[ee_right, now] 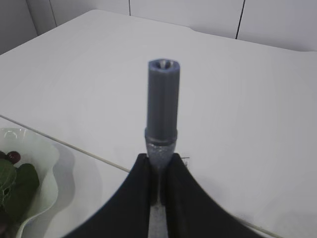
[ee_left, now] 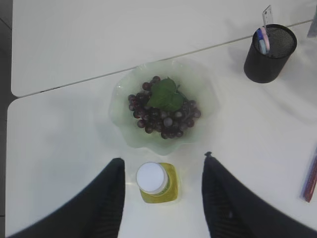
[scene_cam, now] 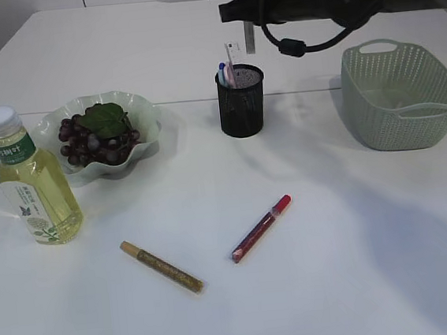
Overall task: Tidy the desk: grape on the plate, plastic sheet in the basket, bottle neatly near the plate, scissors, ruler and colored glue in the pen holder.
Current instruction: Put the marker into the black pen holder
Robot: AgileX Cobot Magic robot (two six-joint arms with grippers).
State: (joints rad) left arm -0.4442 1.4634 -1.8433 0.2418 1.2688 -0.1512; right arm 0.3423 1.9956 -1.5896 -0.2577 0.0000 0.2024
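My right pincer (ee_right: 158, 171) is clamped on a grey glue stick (ee_right: 162, 106), which stands up from between its fingers with the cap end pointing away from me; below and to its left I see the rim of the plate (ee_right: 37, 168). My left pincer (ee_left: 161, 193) stands half open and holds nothing: the bottle (ee_left: 157, 182) sits upright on the surface (ee_left: 64, 129) well below its two fingers (ee_left: 106, 203), touching neither, its white cap facing me. Just beyond the bottle lies the plate with the grape (ee_left: 163, 110) on it. Farther off to the right stands the pen holder (ee_left: 270, 53) with a ruler (ee_left: 267, 17) in it. The basket (scene_cam: 400, 95), a red glue pen (scene_cam: 261, 228) and a gold glue pen (scene_cam: 162, 266) lie apart from both pincers.
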